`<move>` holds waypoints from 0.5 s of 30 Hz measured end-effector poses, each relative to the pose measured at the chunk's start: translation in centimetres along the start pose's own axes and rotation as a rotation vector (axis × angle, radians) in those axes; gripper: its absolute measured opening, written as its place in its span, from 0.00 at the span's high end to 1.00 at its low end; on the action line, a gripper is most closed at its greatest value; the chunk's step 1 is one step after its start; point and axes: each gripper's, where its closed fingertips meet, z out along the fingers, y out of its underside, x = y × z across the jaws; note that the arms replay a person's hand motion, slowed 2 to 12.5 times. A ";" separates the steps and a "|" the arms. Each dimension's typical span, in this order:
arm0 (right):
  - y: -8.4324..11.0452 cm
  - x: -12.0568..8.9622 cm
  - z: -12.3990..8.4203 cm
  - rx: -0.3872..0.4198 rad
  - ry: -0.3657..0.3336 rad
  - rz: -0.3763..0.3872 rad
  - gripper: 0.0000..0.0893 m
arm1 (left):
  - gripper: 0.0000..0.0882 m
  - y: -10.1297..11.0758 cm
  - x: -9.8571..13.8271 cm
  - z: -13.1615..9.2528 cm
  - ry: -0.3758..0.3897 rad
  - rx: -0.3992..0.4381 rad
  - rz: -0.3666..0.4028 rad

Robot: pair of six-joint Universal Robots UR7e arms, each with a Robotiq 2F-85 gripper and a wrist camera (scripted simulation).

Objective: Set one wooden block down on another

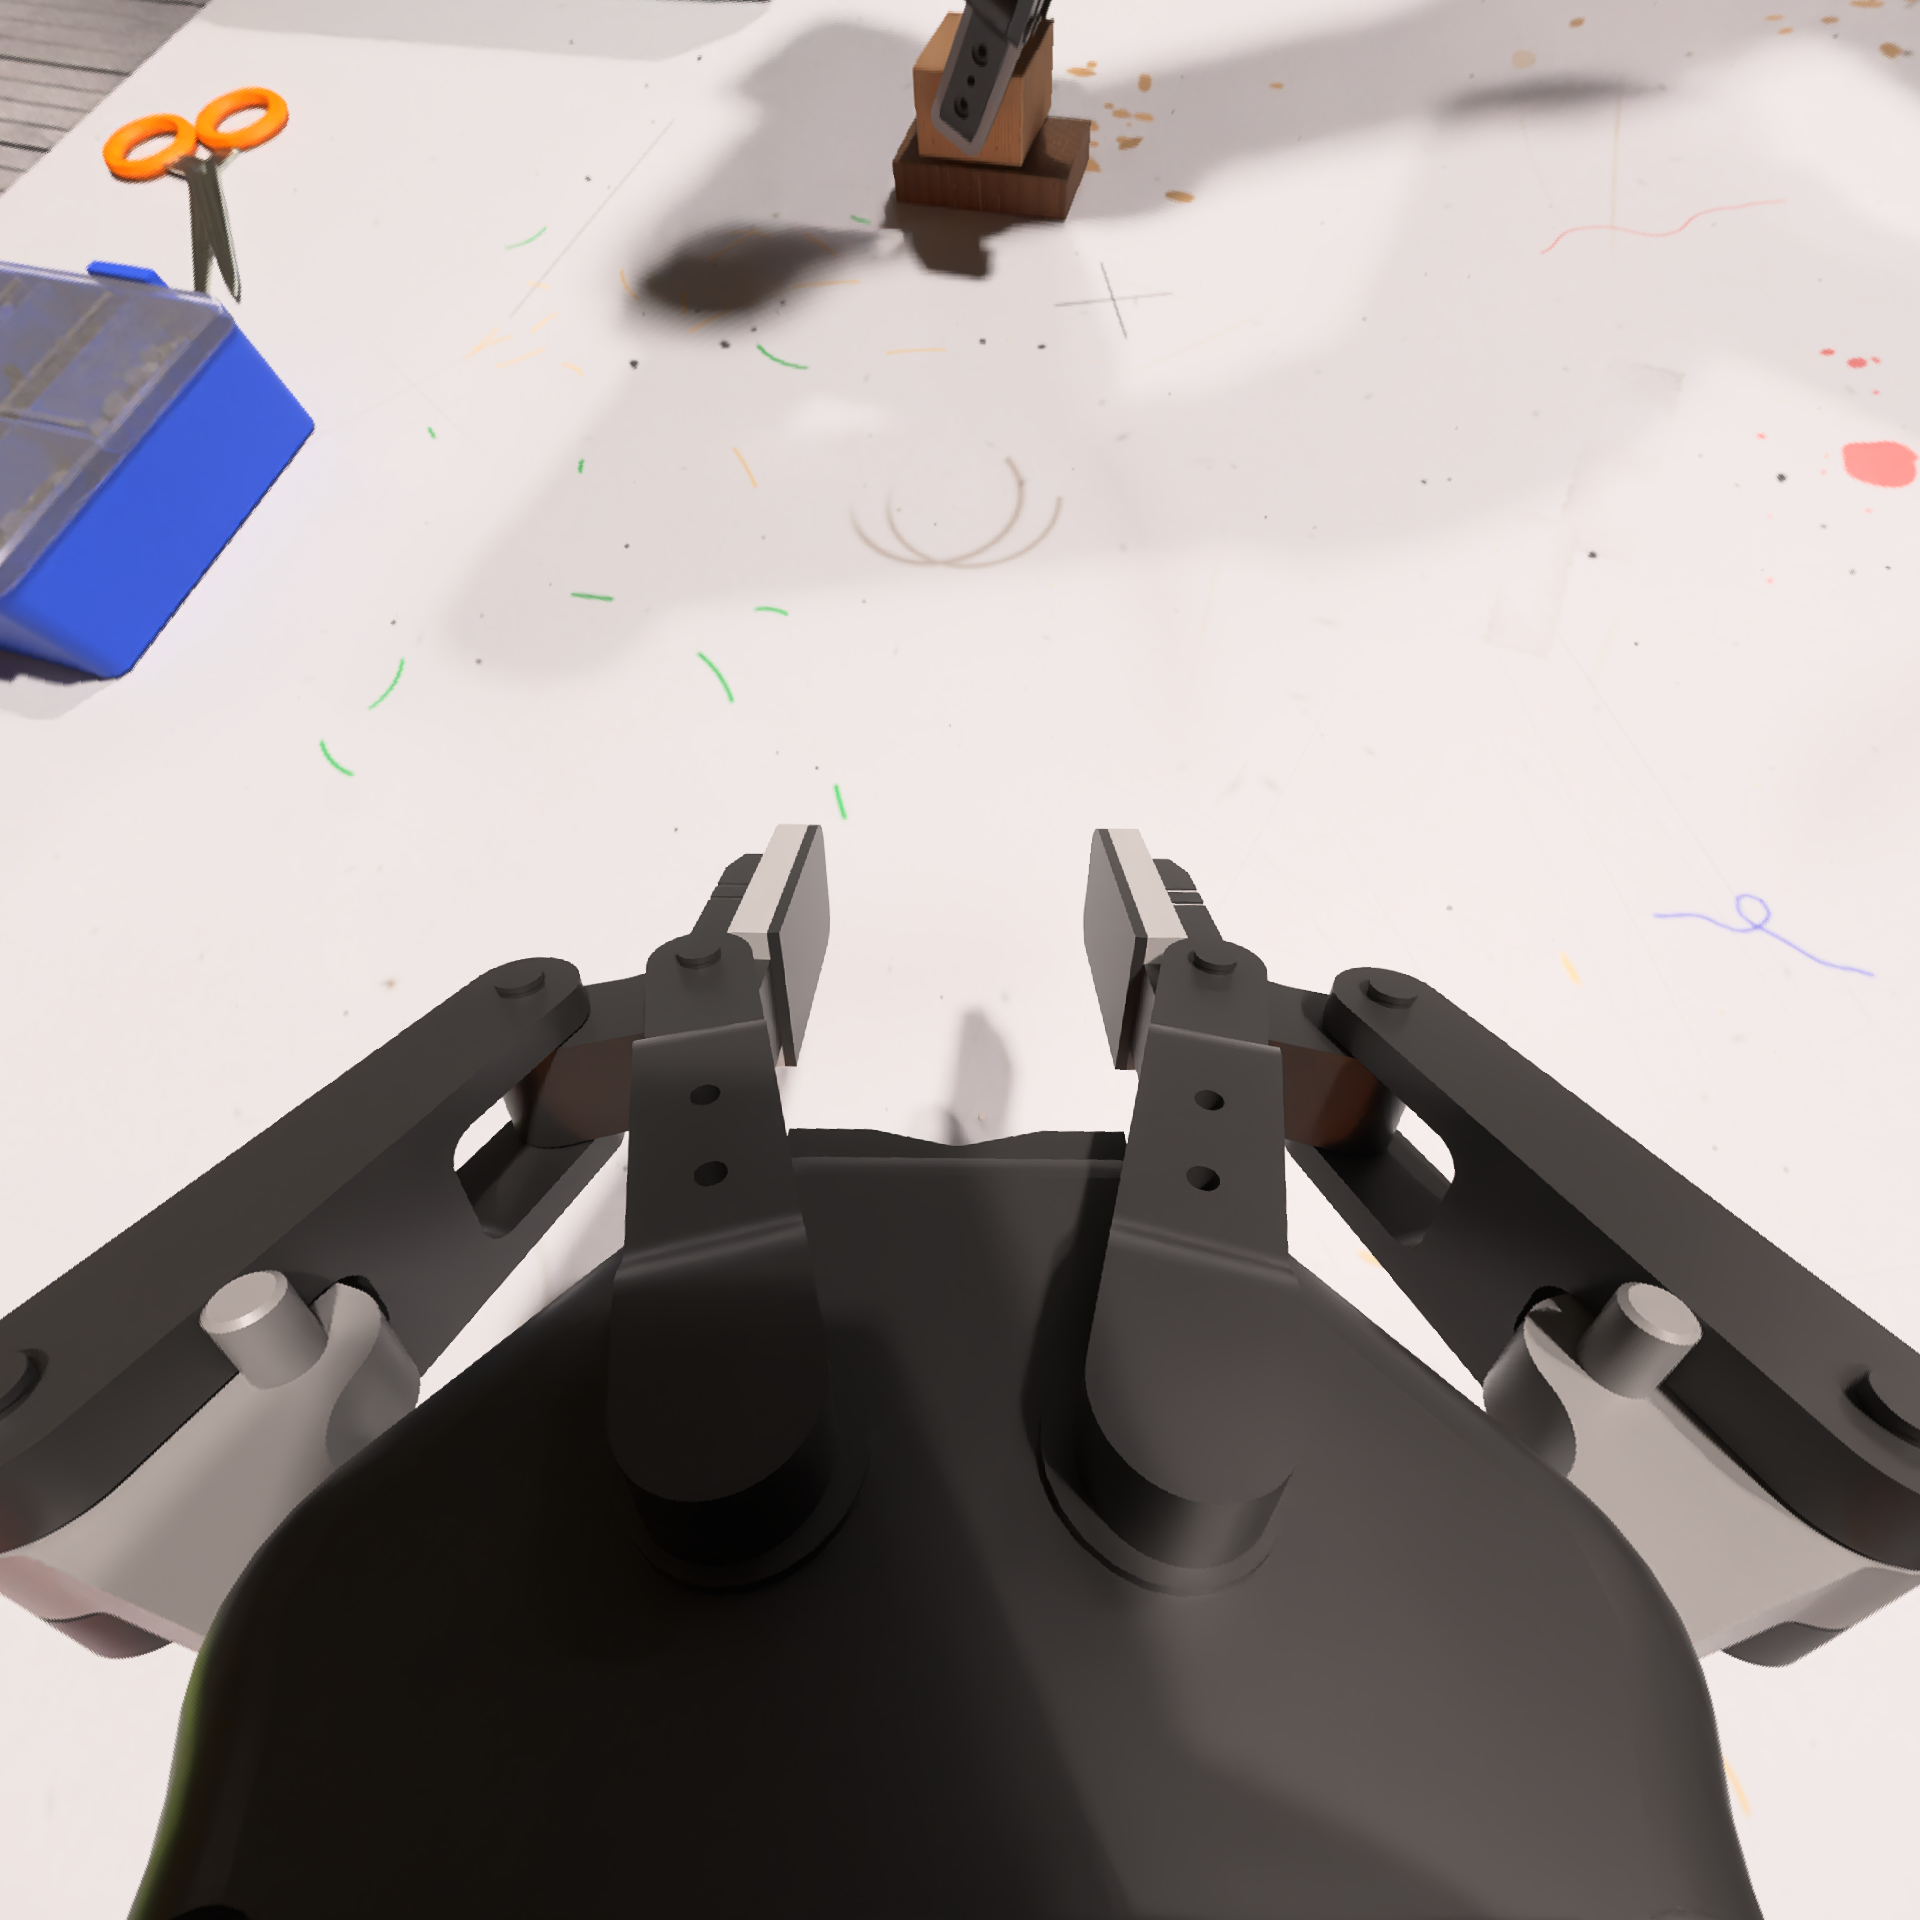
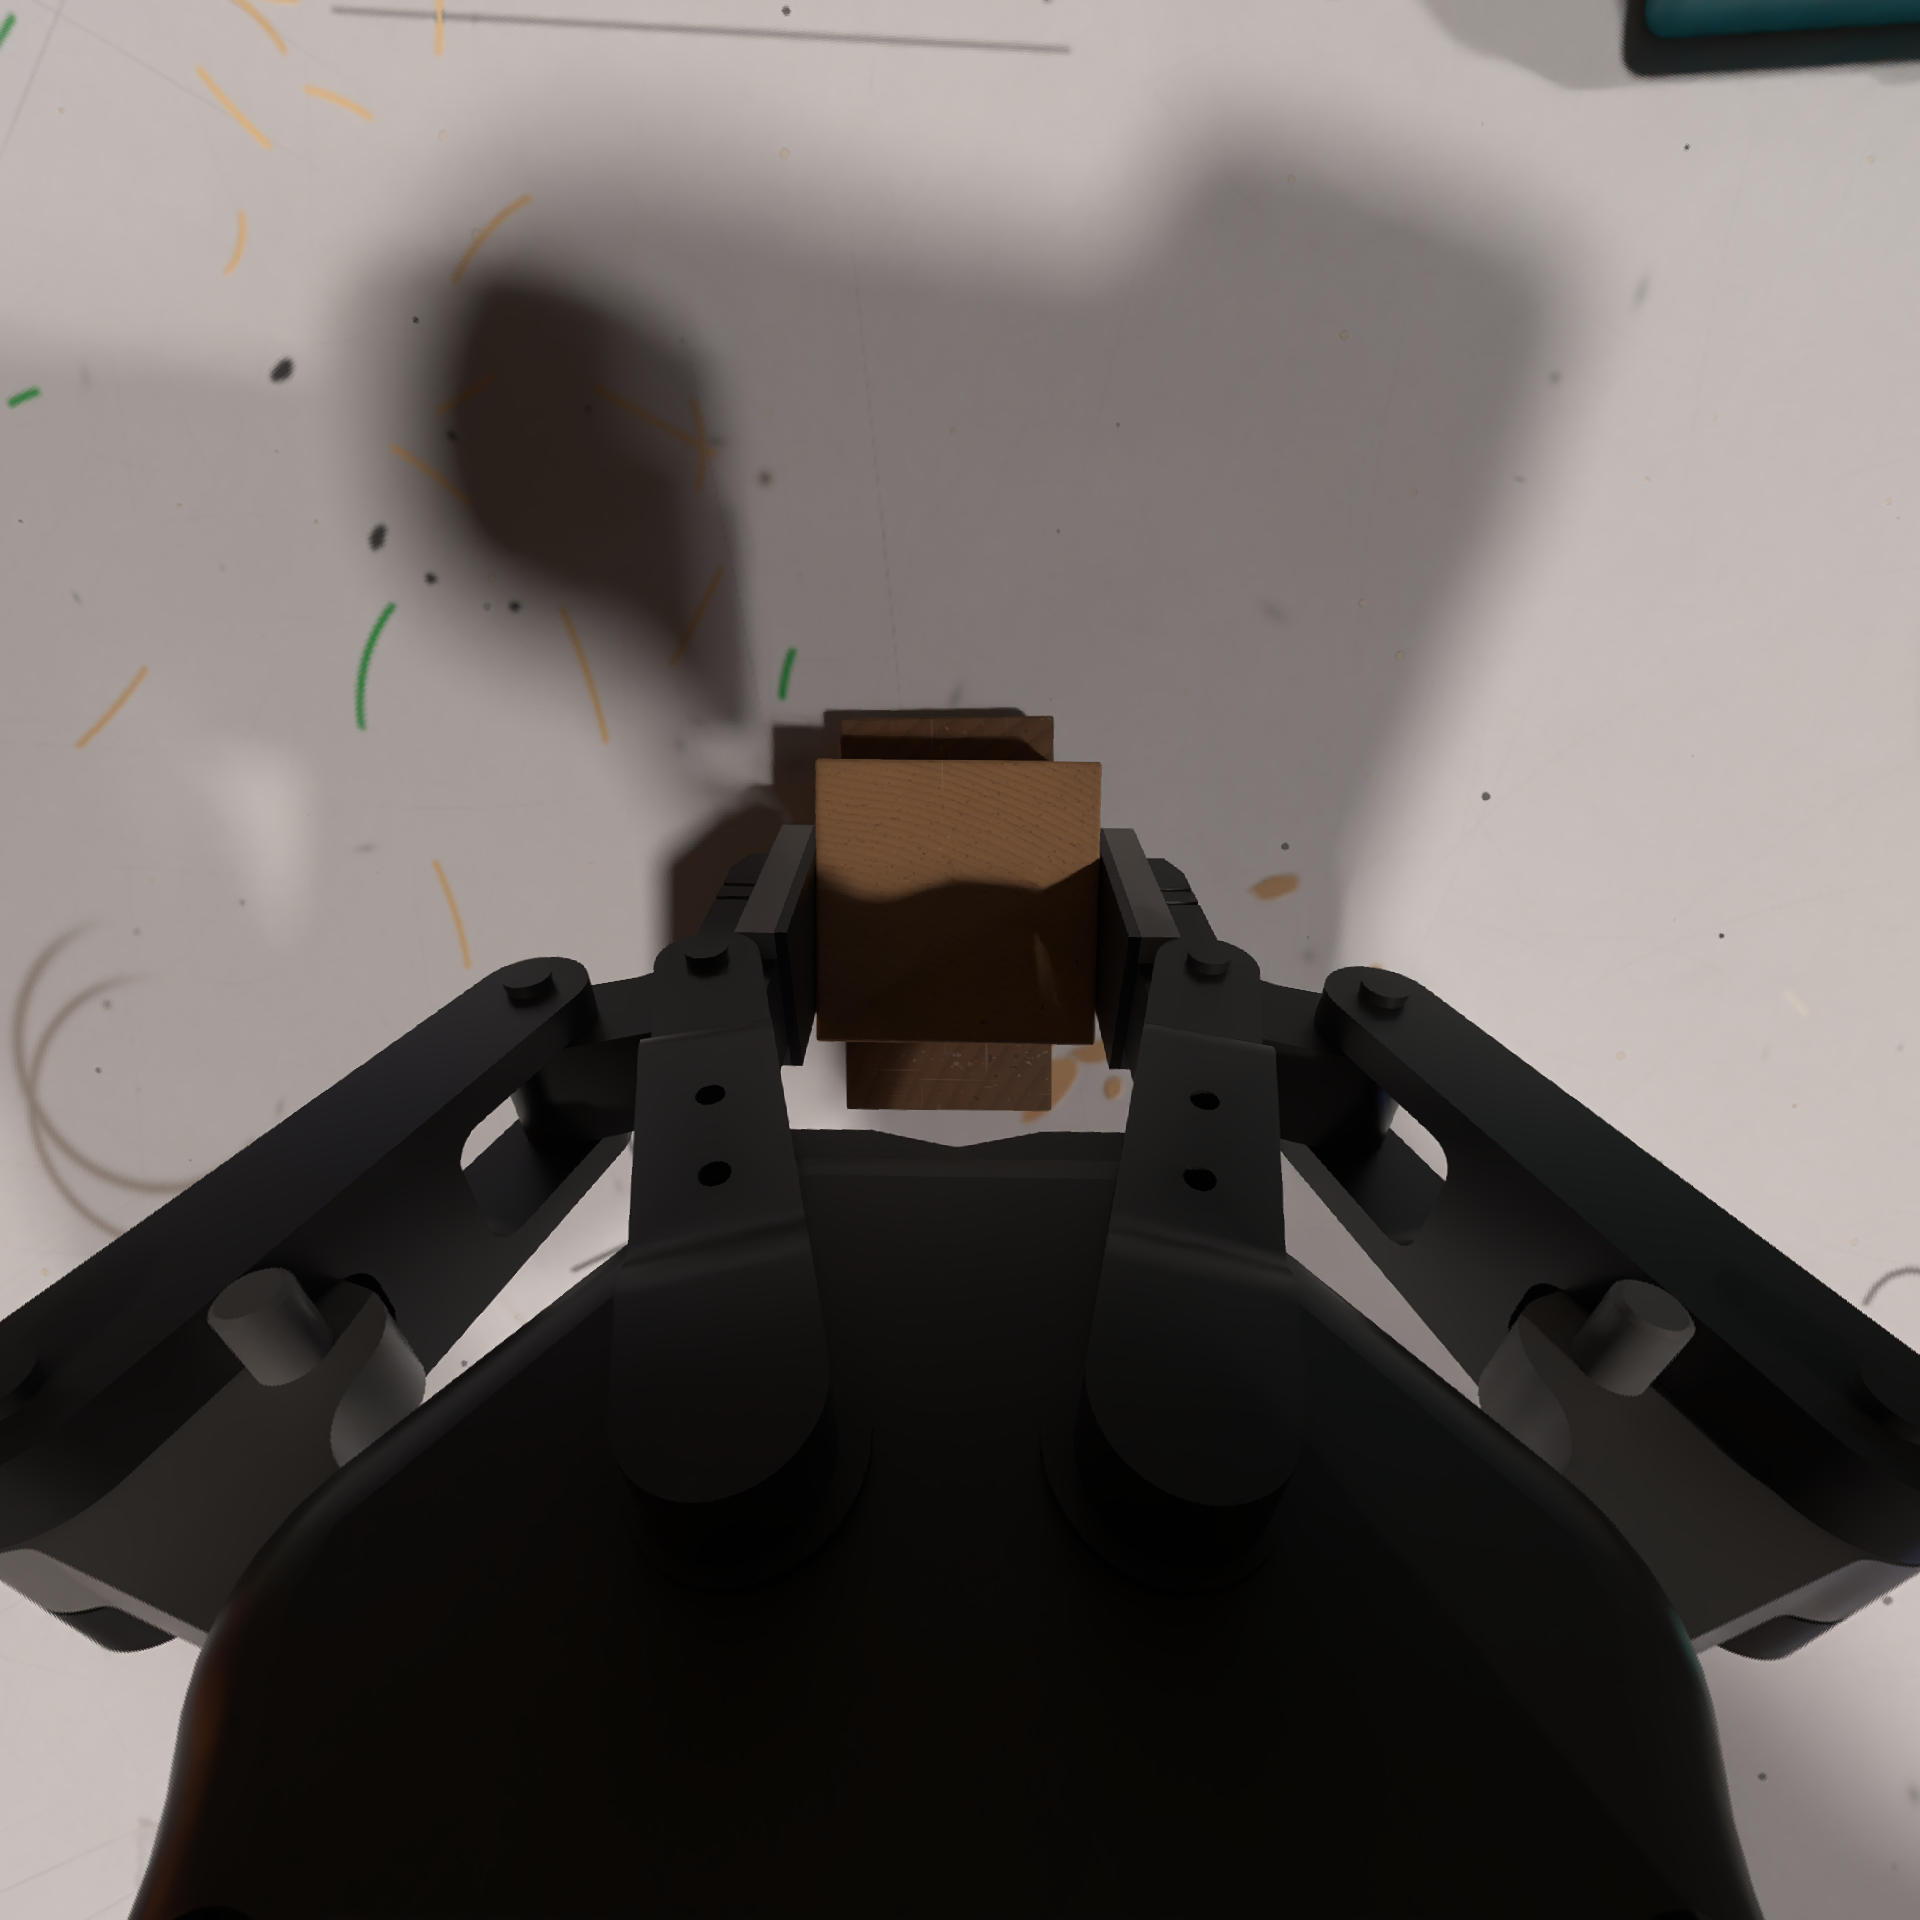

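— Wooden blocks, far side of the white table: where are they?

— Past the orange-handled scissors and the blue parts box at left, the light block sits on the dark block.

— And the grippers?

— The left gripper hangs over bare table, fingers apart and empty. The right gripper clamps the light block between its pads, directly over the dark block.

White table: scissors, blue box, dark block.
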 end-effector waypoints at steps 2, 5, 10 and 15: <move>0.1 0.1 0.1 -0.004 0.001 0.001 0.52 | 0.49 -0.5 -0.1 0.2 0.005 0.008 0.004; 0.1 0.1 0.1 -0.008 -0.003 0.003 0.52 | 0.49 -1.3 -0.1 0.6 0.015 0.020 0.006; 0.1 0.0 0.1 -0.006 -0.013 0.004 0.52 | 0.47 -2.6 -0.4 1.3 0.030 0.040 -0.008; 0.3 -0.3 -0.1 -0.010 -0.023 -0.010 0.52 | 0.47 -3.9 -0.7 1.9 0.045 0.063 -0.025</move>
